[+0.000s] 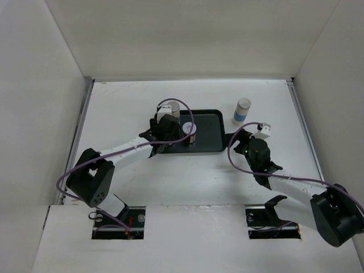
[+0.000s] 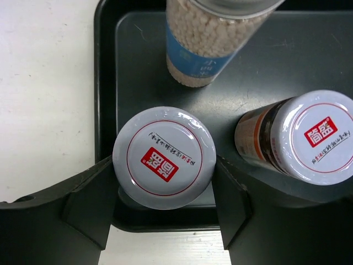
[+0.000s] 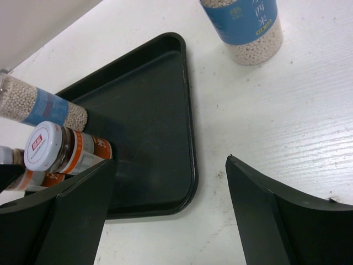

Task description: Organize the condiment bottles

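Note:
My left gripper (image 2: 164, 161) is shut on a dark-brown bottle with a white cap (image 2: 164, 149), at the front left corner of the black tray (image 2: 265, 61). In the top view that gripper (image 1: 165, 131) hides this bottle. A second brown bottle (image 2: 309, 138) (image 1: 189, 132) stands in the tray just right of it. A tall whitish bottle with a blue band (image 2: 207, 44) (image 1: 172, 108) stands behind them in the tray. The other tall bottle (image 1: 241, 111) (image 3: 245, 27) stands on the table right of the tray. My right gripper (image 3: 171, 165) (image 1: 238, 139) is open and empty by the tray's right front corner.
The black tray (image 1: 211, 132) lies mid-table; its right half is bare (image 3: 149, 110). White walls enclose the table on the left, back and right. Purple cables loop over both arms.

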### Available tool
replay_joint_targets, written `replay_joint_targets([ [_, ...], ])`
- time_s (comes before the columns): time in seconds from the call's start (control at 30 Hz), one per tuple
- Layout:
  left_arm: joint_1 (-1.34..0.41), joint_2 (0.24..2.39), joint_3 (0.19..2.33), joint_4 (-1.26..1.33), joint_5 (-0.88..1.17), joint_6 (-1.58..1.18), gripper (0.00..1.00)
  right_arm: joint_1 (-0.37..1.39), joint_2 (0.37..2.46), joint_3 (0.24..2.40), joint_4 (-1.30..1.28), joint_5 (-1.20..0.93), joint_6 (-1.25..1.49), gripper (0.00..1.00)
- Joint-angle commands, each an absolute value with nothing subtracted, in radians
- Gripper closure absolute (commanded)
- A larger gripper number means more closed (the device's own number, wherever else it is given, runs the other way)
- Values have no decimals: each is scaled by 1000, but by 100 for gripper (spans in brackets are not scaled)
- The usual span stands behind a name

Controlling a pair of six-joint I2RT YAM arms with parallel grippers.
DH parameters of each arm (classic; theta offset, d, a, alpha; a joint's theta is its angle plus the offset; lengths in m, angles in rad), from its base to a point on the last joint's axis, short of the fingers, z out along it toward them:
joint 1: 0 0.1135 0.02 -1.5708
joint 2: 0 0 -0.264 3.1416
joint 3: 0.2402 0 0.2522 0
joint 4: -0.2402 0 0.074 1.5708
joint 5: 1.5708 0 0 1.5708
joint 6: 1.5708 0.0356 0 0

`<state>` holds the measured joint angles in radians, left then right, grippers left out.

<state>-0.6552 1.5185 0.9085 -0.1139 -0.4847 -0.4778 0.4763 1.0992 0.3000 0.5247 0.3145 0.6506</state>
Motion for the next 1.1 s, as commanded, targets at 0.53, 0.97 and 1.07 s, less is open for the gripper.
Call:
replay_joint_targets([
  [0.53, -717, 1070, 540, 380, -649, -537, 0, 496, 1005, 566, 246, 521, 525, 0],
  [0.97, -665, 818, 151, 696, -643, -658, 45, 344, 1285, 946, 0, 497, 339, 0],
  [1.07, -668, 798, 130, 692, -643, -676, 44, 338, 1367, 1028, -27, 469, 308, 0],
])
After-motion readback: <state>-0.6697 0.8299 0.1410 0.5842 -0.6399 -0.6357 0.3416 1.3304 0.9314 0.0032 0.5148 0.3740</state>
